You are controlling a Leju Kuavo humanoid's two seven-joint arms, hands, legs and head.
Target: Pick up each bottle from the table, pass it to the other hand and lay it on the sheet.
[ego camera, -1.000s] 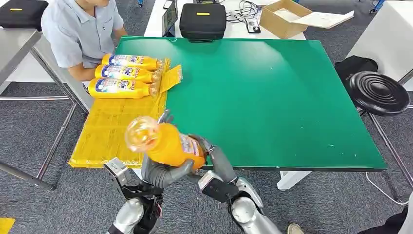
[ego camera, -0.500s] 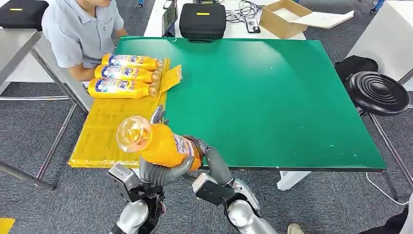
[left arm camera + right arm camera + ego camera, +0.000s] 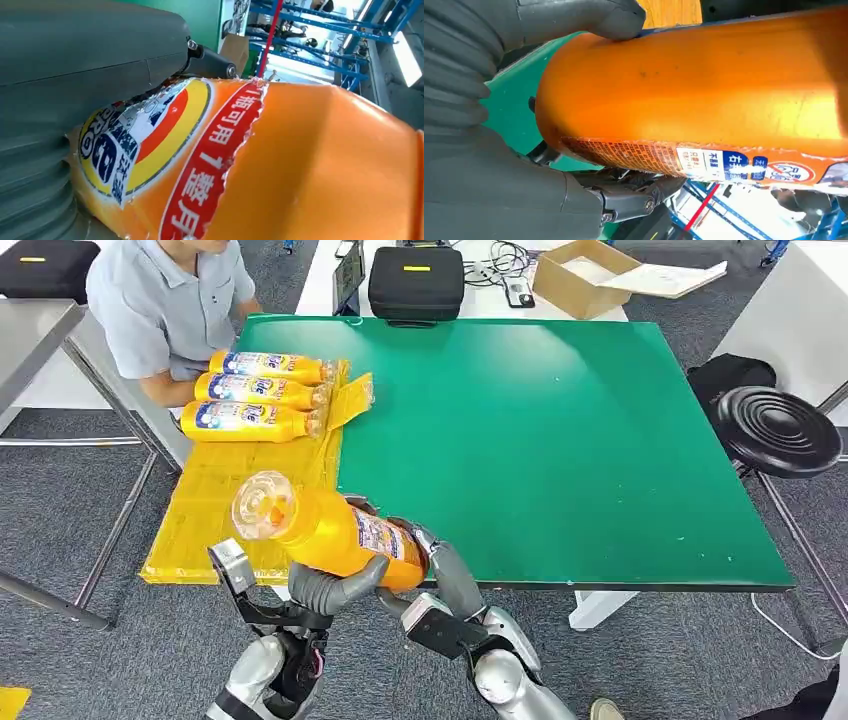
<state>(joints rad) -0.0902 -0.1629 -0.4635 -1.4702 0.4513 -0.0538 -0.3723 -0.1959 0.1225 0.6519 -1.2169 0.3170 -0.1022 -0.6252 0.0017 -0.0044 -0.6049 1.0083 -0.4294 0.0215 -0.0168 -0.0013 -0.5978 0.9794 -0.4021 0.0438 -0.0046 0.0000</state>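
Over the table's (image 3: 560, 440) near edge, toward its left corner, the bottle (image 3: 335, 530) hangs in the air, tilted, one end turned up toward the head camera and its labelled body sloping down to the right. Both hands are on it. From the head view, the left hand (image 3: 325, 585) cups the bottle from below with grey fingers wrapped up around its underside, forearm rising from the lower edge of the picture; the right hand (image 3: 435, 560) clasps the lower, labelled end, its arm bent in from the right. Neither hand has its fingers spread free, both clamp the bottle. Closer in, the left wrist view gives the label (image 3: 150, 150) with its red band and torn edge, pressed against the grey thumb (image 3: 90, 55), detail too small to read from the head. At the right wrist, the thumb (image 3: 589, 17) lies over the plain orange side of the bottle (image 3: 704, 85), darker fingers (image 3: 624, 197) closing beneath, with a strip of fine print along the label's edge. Back in the head view, the yellow sheet (image 3: 225, 515) covers the table's left edge, and three more bottles (image 3: 255, 392) lie side by side at its far end, beside a seated person (image 3: 165, 305).
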